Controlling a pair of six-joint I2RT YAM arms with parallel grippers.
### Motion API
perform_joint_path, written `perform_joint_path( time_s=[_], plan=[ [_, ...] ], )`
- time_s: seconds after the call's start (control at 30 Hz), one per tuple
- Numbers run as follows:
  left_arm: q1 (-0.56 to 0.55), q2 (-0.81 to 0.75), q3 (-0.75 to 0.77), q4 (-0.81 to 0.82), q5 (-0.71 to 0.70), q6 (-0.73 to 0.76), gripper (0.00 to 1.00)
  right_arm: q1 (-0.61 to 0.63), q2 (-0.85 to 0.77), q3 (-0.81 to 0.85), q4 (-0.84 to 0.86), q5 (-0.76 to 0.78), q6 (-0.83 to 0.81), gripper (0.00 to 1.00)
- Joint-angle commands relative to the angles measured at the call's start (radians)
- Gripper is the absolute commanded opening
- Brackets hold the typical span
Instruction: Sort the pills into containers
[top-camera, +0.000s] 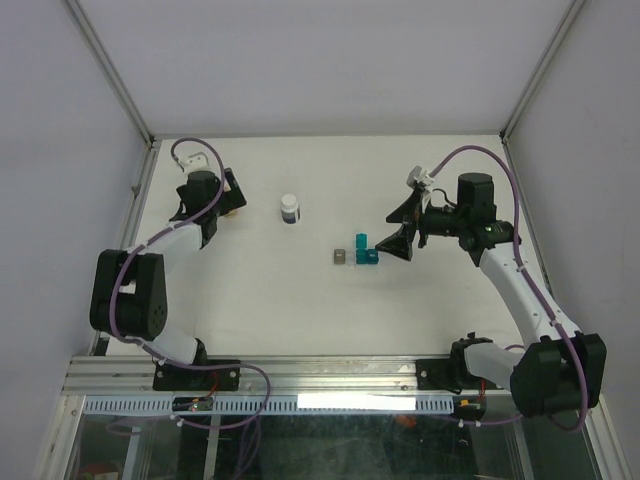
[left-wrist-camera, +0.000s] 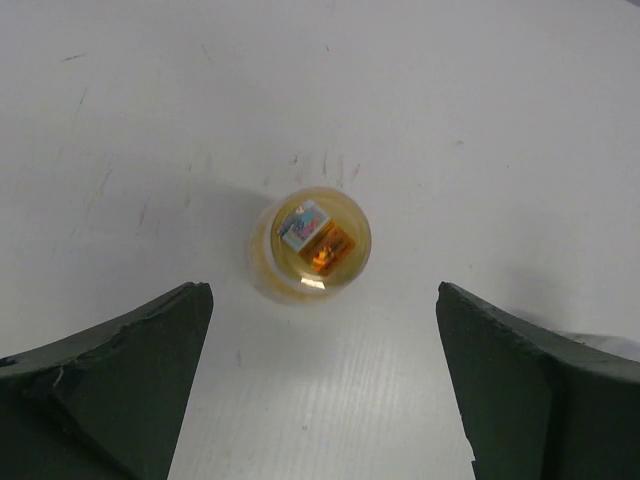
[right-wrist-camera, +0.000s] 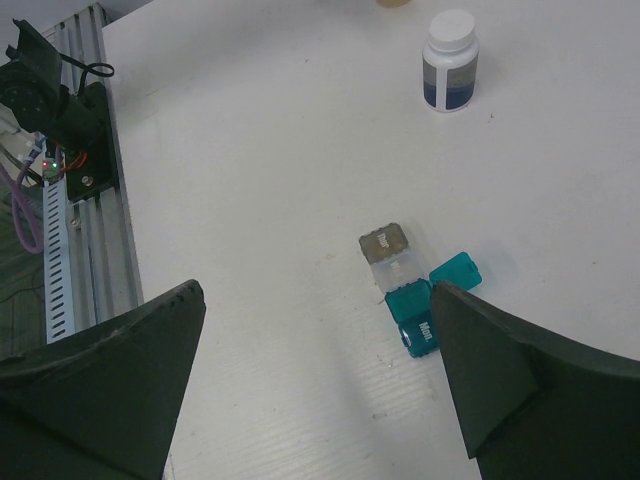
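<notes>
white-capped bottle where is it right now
In the top view the white-capped bottle stands upright near mid-table, beyond and to the left of the grey container and the teal container.

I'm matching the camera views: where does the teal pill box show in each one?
Top external: teal box just right of centre.
Left wrist: not in it.
Right wrist: lower middle, beside the grey box.
Shared landmark: the white-capped bottle, in top and right wrist views.
</notes>
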Motion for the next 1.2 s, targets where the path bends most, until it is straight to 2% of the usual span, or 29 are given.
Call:
perform_joint_path(
  time_s=[0.0,0.17,0.4,0.5,0.67,0.73,0.83,0.97,1.17],
  plan=[
    [0.008,0.115,0.125,0.006,-0.039,0.057,0.99,0.000,-0.001,0.001,0.044,-0.025,0.009,0.98],
    [0.009,0.237,0.200,-0.002,-0.064,0.076,0.92,0.001,0.003,-0.002,0.047,-0.026,0.009,0.98],
    [0.009,0.280,0.248,-0.008,-0.053,0.076,0.74,0.001,0.012,0.002,0.037,-0.025,-0.001,0.98],
    [0.009,0.277,0.252,-0.008,-0.042,0.078,0.60,0.000,0.012,0.001,0.036,-0.026,-0.003,0.98],
    [0.007,0.237,0.228,-0.019,0.006,0.070,0.26,-0.001,0.010,0.003,0.024,-0.033,-0.015,0.98],
    [0.005,0.186,0.199,-0.032,0.041,0.056,0.15,-0.001,0.005,0.006,0.018,-0.042,-0.025,0.98],
    [-0.015,0.063,0.114,-0.035,0.082,0.020,0.06,-0.001,-0.005,0.005,0.004,-0.077,-0.047,0.98],
    [-0.089,-0.180,-0.021,-0.038,0.193,-0.041,0.00,0.000,-0.016,0.007,-0.038,-0.146,-0.127,0.97],
    [-0.248,-0.425,-0.164,-0.003,0.409,-0.146,0.00,0.001,-0.073,-0.016,-0.077,-0.190,-0.250,0.97]
  ],
)
